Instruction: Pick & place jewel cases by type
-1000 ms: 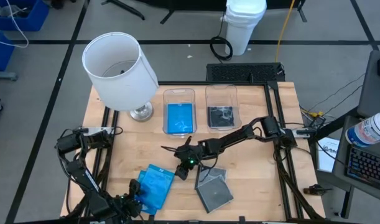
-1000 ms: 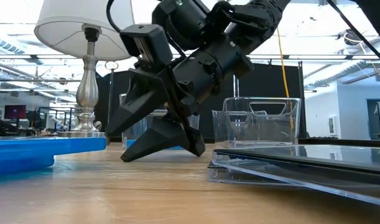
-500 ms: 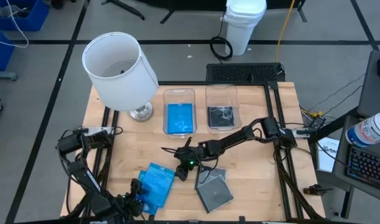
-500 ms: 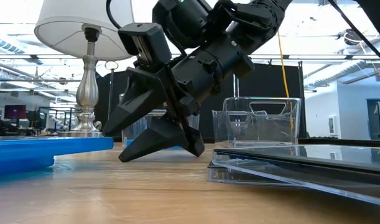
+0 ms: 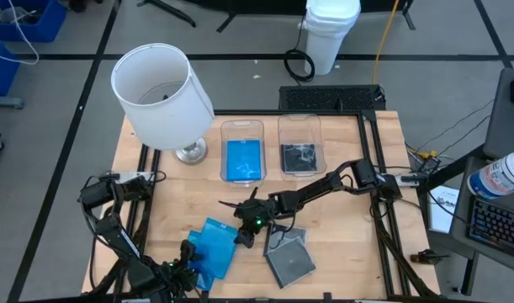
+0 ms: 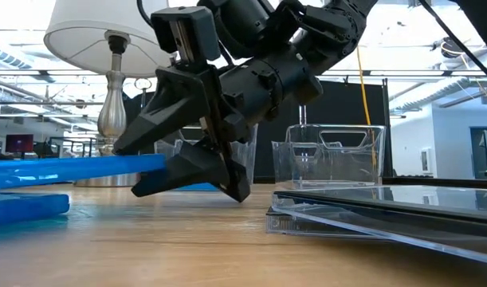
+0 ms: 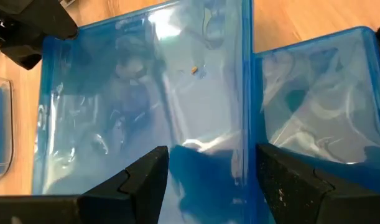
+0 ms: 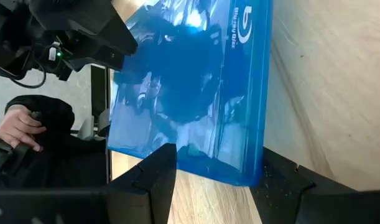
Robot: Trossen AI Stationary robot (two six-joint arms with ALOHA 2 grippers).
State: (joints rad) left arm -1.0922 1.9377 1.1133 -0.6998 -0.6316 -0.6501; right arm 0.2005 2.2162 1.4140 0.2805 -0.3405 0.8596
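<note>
Two bright blue jewel cases lie stacked near the table's near-left. The top blue case [image 5: 216,238] [image 6: 76,166] [image 7: 146,106] [image 8: 190,81] is raised above the lower blue case [image 6: 28,205] [image 7: 314,106]. My right gripper [image 5: 240,229] [image 6: 125,171] [image 8: 217,180] is open at the top case's right edge, one finger above it and one below. My left gripper [image 5: 188,255] [image 7: 211,180] is open over the stack's near-left part. Two clear cases with dark insides [image 5: 288,255] [image 6: 386,211] lie stacked right of the grippers. My right gripper comes slanting down from the table's right. Its lower finger [image 6: 175,177] sits under the top blue case's right edge [image 6: 151,163], and its upper finger stands above that edge. The edge is raised clear of the lower case. One of my left gripper's fingers lies over the top blue case, the other over the lower one; whether they touch them cannot be told.
Two clear bins stand at the far middle, one with blue cases [image 5: 242,151], one with dark cases [image 5: 299,147]. A white-shaded lamp [image 5: 162,93] [image 6: 108,96] stands far left. A person's hand [image 8: 15,127] shows beyond the table's near-left. Bare wood lies between bins and grippers.
My right gripper has risen a little at the blue stack's right edge, with its fingers now either side of the top case's edge. The top blue case has risen off the lower one and shifted slightly toward the right gripper; the lower case stayed.
</note>
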